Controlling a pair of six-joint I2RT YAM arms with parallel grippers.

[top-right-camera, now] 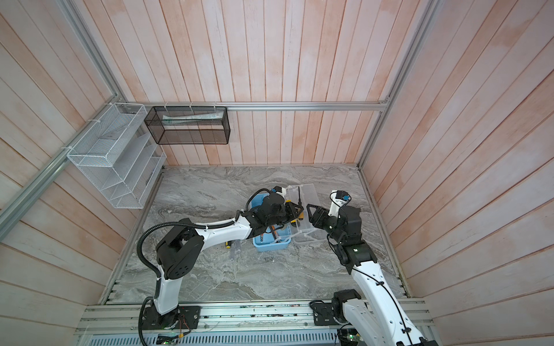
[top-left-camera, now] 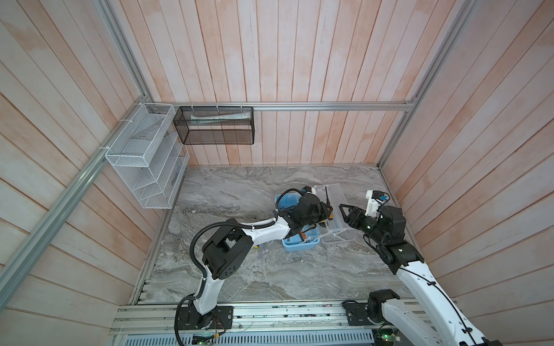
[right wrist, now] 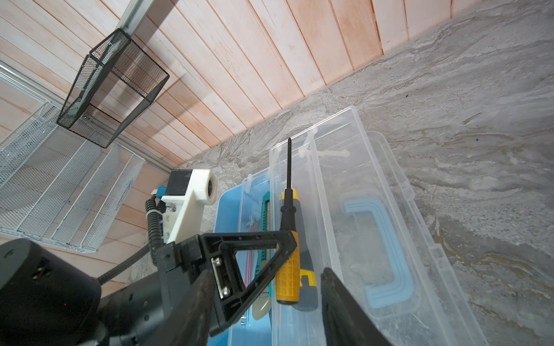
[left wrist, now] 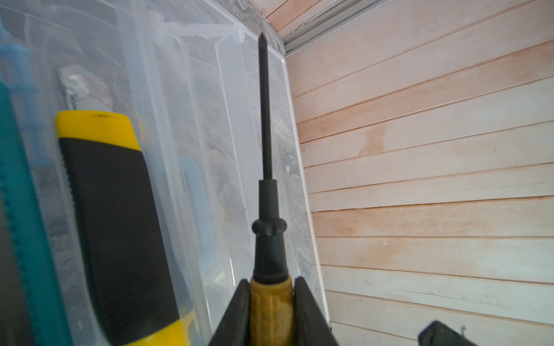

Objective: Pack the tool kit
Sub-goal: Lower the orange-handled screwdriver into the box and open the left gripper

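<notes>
The lid (right wrist: 359, 179) is clear glossy plastic, the screwdriver handle (right wrist: 287, 278) ribbed, walls (right wrist: 269, 45) wooden.

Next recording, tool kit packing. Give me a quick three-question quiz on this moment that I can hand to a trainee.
1. True or false: the right gripper grips the screwdriver.
2. What colour is the handle of the gripped screwdriver? A yellow, B red, C green.
3. Is the clear lid of the blue tool box open or shut?
Key: 1 false, the left gripper holds it, and the right gripper's jaws stand open; 2 A; 3 open, lying beside the box.
</notes>
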